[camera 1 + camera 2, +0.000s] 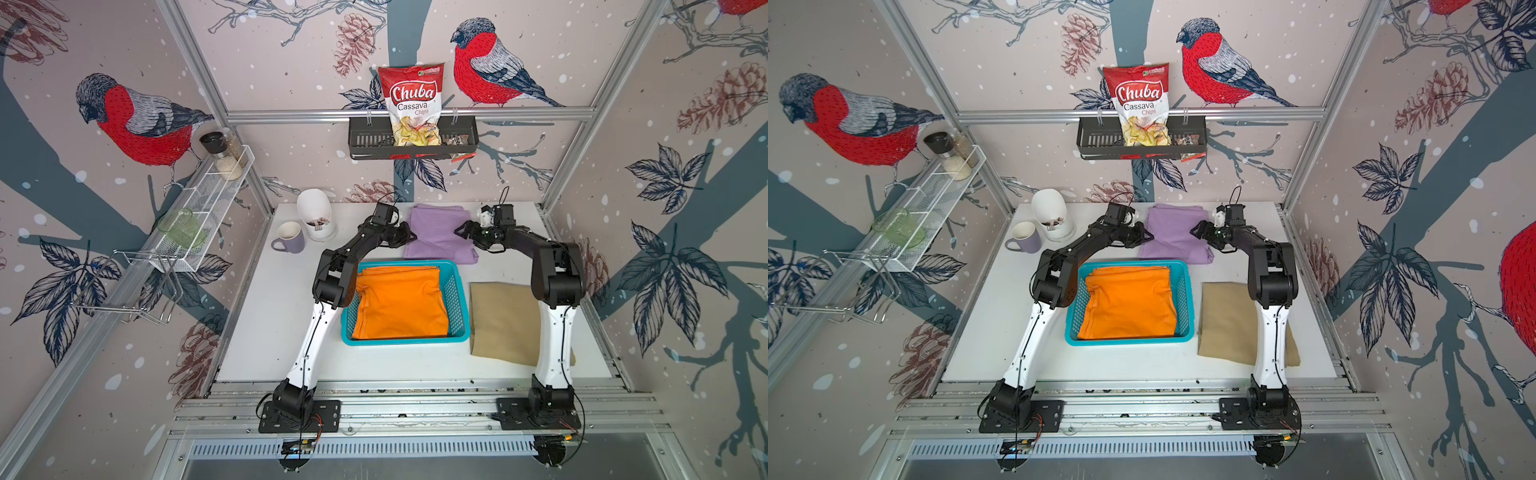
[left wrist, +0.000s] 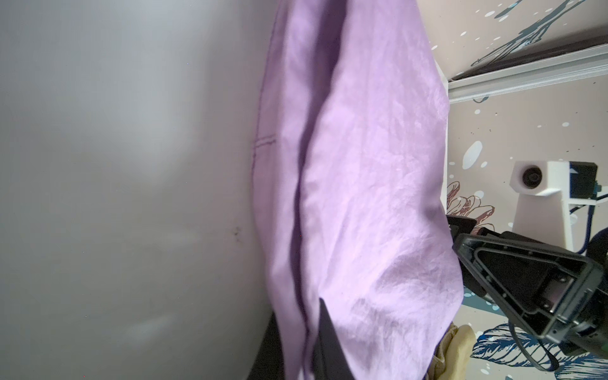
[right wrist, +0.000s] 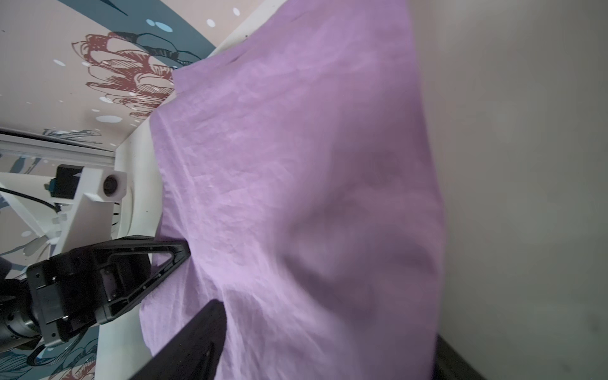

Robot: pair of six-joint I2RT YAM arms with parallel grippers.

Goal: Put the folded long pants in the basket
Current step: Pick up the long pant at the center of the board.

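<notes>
Lilac pants (image 1: pixel 438 241): soft, creased cloth in a loose rectangular fold, laid on the smooth white desk (image 1: pixel 282 332) just behind the basket (image 1: pixel 405 341). The left tool (image 1: pixel 409 237) is clamped narrow on the lilac fold's left edge; in the left wrist view cloth is pinched between its jaws. The right tool (image 1: pixel 459 232) is spread wide at the opposite edge, with cloth between the jaws but not clamped. Orange pants (image 1: pixel 399 303): a flat fold inside the turquoise, grid-walled plastic basket, nearly filling it. Khaki pants (image 1: pixel 503 320): a flat rectangle on the desk just right of the basket, partly covered by the right arm.
</notes>
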